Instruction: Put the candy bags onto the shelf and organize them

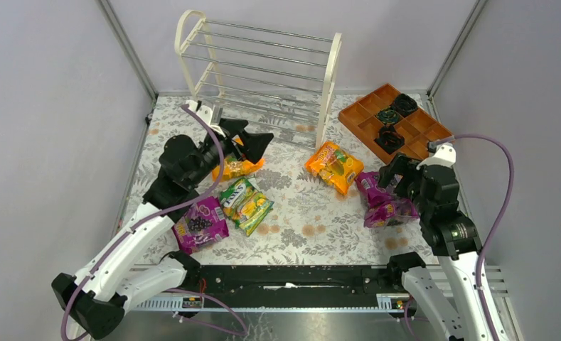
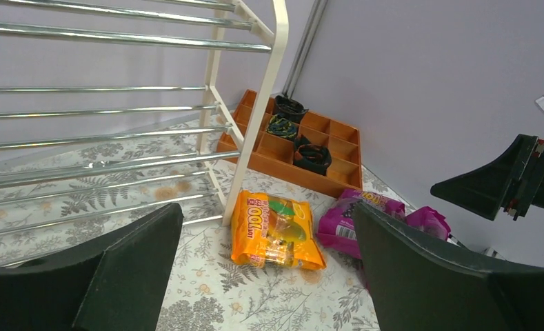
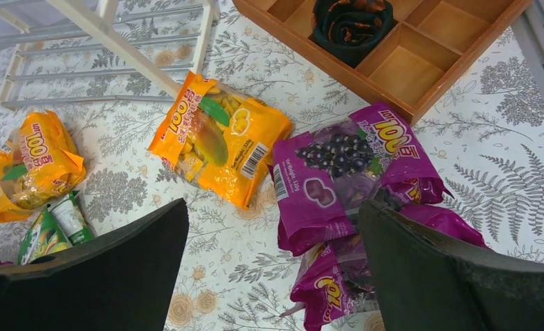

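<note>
The cream-white shelf (image 1: pixel 256 64) stands at the back of the table with nothing on its chrome rods. Candy bags lie on the floral cloth: one orange (image 1: pixel 334 165) in the middle, another orange (image 1: pixel 236 168) beneath my left gripper (image 1: pixel 252 138), two green-yellow (image 1: pixel 245 204), one purple (image 1: pixel 200 224) at front left, and two purple (image 1: pixel 384 202) by my right gripper (image 1: pixel 397 177). Both grippers are open and hold nothing. The left wrist view looks past open fingers (image 2: pixel 138 262) at the middle orange bag (image 2: pixel 276 231). In the right wrist view, the right finger (image 3: pixel 427 262) overlaps the purple bags (image 3: pixel 345 172).
An orange compartmented tray (image 1: pixel 394 121) with black round objects sits at back right, beside the shelf's right foot. Grey walls and metal frame posts close in the table on three sides. The shelf's lower rods (image 2: pixel 103 165) stand close in front of the left gripper.
</note>
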